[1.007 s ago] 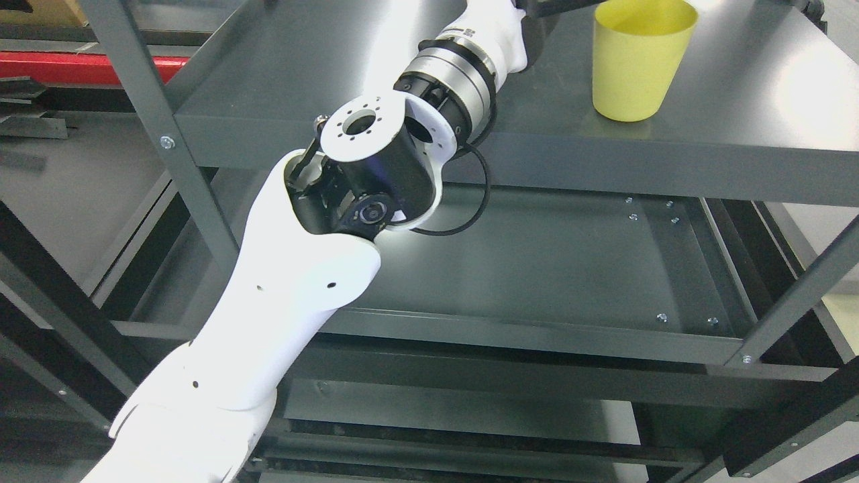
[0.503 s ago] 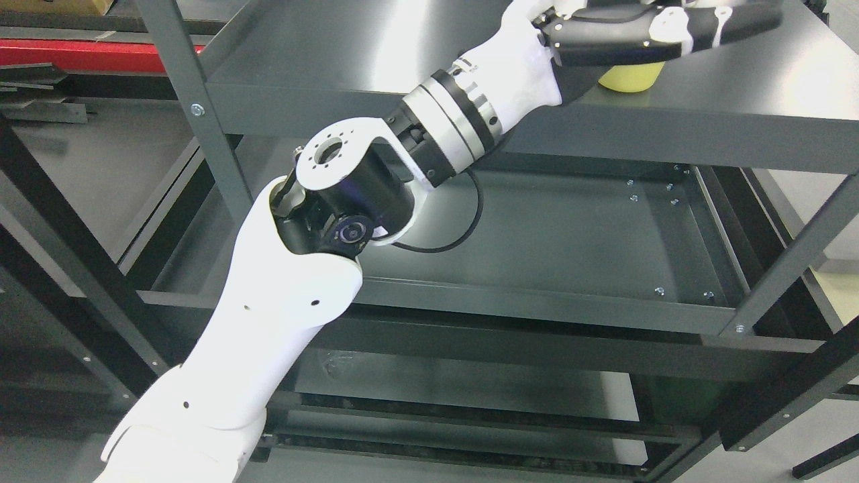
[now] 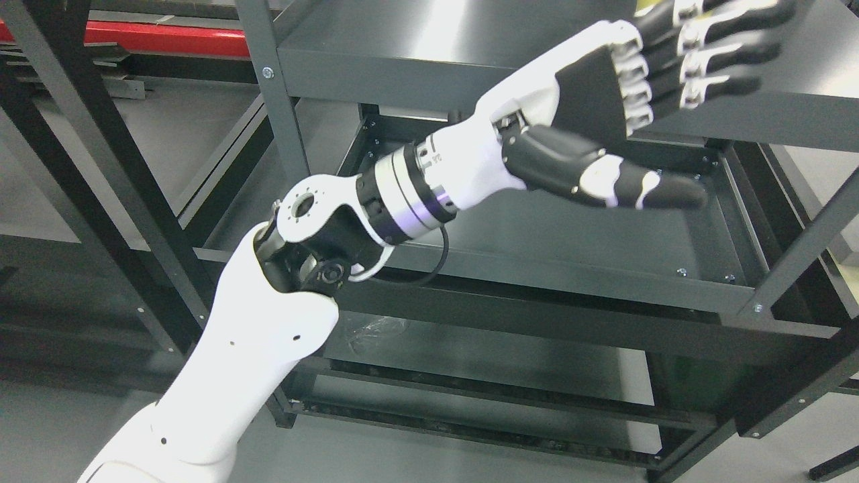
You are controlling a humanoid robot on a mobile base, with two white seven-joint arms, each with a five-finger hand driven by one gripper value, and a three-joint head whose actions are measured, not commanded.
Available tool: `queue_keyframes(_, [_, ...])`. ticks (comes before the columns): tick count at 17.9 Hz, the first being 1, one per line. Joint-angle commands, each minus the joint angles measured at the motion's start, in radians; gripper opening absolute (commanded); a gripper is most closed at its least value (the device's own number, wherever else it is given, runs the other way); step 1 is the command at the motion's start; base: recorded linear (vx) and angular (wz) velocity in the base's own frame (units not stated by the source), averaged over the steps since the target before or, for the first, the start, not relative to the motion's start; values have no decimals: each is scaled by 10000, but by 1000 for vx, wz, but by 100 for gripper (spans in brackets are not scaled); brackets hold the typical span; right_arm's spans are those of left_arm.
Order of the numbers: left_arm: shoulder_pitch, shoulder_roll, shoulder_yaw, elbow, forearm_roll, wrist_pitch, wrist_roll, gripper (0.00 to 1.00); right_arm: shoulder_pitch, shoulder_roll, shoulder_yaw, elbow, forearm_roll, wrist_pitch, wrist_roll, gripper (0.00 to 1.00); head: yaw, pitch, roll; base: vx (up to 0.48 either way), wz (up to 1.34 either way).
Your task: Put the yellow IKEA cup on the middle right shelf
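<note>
Our left hand (image 3: pixel 624 100) is spread wide, holding nothing, over the shelf (image 3: pixel 416 40) edge; we can spot only a sliver of the cup behind the fingers.

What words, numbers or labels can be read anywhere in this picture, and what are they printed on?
Nothing here reads clearly.
A small dark mark on the white wrist of the left hand: too small and blurred to read.
The grey metal shelf unit shows only bolts, no print.
The red beam at the top left carries no visible text.
</note>
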Motion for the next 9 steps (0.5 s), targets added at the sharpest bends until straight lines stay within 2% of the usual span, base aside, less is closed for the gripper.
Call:
queue_keyframes(1, [2990,217,-588,190,-3140,-957,-48,99,139,-175,169,1,-245,16,-7,99,0,0,0,-178,-27])
queue_keyframes(2, [3543,48,-389,297,-3664,-1081,-33,99,139,-175,169,1,-245,16,-7,99,0,0,0,-178,-27])
queue_keyframes(4, [4893,-869,651,695,-4540,-1113,-33,99,139,-175,169,1,-245,16,-7,99,0,0,0,-159,-167])
queue_keyframes(6, [5510,-1068,1678,987,-5352,-1159,-17,99,139,-175,169,1,-245,16,-7,99,0,0,0,-144,-186])
queue_keyframes(7, [5618,-1068,2018,1216,-5903,-1296,332,99,124,-175,169,1,-245,16,-7,99,0,0,0,-135,-177])
queue_keyframes(9, [5635,-1068,2082,1647,-6245,-1695,2517,99,139,-175,169,1,-245,16,-7,99,0,0,0,-101,-111])
